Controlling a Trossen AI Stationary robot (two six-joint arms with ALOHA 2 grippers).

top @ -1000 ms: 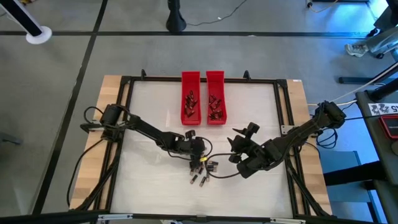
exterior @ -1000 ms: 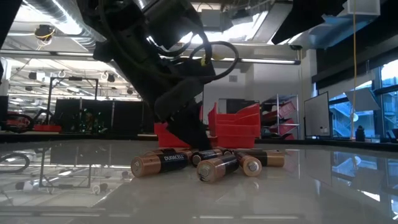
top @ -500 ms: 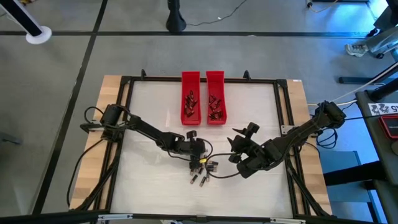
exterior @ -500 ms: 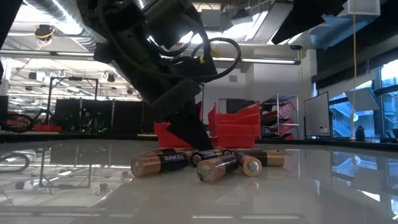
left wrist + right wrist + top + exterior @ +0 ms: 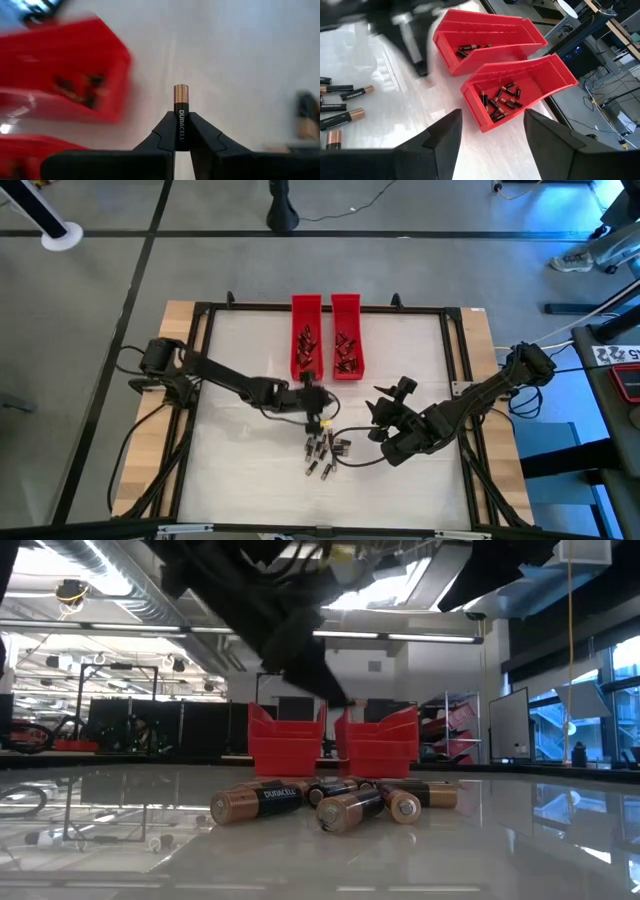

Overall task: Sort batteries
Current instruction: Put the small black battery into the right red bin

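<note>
Left gripper (image 5: pixel 179 134) clamps one small dark cylindrical battery with a copper end (image 5: pixel 180 111), copper tip poking out past the fingertips. In the high view this gripper (image 5: pixel 313 402) sits above the white table (image 5: pixel 240 460), between the loose pile and the near end of the left long narrow red plastic tray (image 5: pixel 306 337). The pile of dark copper-ended batteries (image 5: pixel 324 453) lies on the table just on the near side of it; the low view shows them touching one another (image 5: pixel 330 802). Both the left tray and the right red tray (image 5: pixel 346 336) hold more batteries (image 5: pixel 501 101). Right gripper (image 5: pixel 492 130) is parked beside the pile with fingers spread apart, holding nothing, facing the trays.
</note>
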